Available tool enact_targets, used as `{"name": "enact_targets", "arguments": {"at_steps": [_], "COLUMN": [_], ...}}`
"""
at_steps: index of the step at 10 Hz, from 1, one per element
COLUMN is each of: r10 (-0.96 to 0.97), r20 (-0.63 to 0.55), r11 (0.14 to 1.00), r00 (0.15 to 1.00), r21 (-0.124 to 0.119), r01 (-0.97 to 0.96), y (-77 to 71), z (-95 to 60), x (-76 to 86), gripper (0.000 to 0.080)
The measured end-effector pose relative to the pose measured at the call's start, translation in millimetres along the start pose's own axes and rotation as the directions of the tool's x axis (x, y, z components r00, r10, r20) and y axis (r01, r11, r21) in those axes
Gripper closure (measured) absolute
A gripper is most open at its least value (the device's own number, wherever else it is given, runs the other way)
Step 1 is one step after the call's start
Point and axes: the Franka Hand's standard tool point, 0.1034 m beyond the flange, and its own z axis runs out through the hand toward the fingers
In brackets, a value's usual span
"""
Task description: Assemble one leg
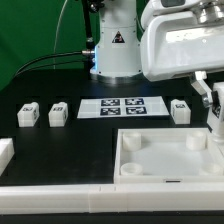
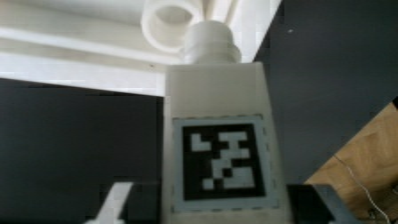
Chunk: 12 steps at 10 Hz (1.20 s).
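Wrist view, tool point(image 2: 226, 205) closed on the leg point(image 2: 217, 100) (tag point(image 2: 221, 160) facing the lens)

light: bright, even, diffuse | glare: white panel point(image 1: 165, 135) washed out, edges lost | shadows: faint, soft on black table point(image 1: 60, 90) | exterior: coarse, slightly soft | wrist: leg point(image 2: 214, 110) blurred close up, background defocused

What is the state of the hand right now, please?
Hand: closed, holding one leg between its fingers.
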Motion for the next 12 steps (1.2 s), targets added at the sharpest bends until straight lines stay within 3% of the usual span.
{"name": "enact_targets", "arguments": {"at_steps": [1, 5, 7, 12], "r10": [-0.016, -0.046, -0.05, -0.052], "r20": [-0.041, -0.034, -0.089, -0.076], "r11": [1.0, 0.999, 0.998, 0.998], "r00": [0.999, 0.998, 0.995, 0.996], "r21": [-0.006, -0.018, -0.028, -0.026], "r01": [0.015, 0.045, 0.047, 0.05], "y": [3.1, 16.0, 18.1, 17.5], "z": [5.5, 16.5, 17.1, 20.3], "x": [4.5, -8.0, -6.7, -10.9], "gripper": [0.0506, 0.0506, 0.0506, 0.0506]}}
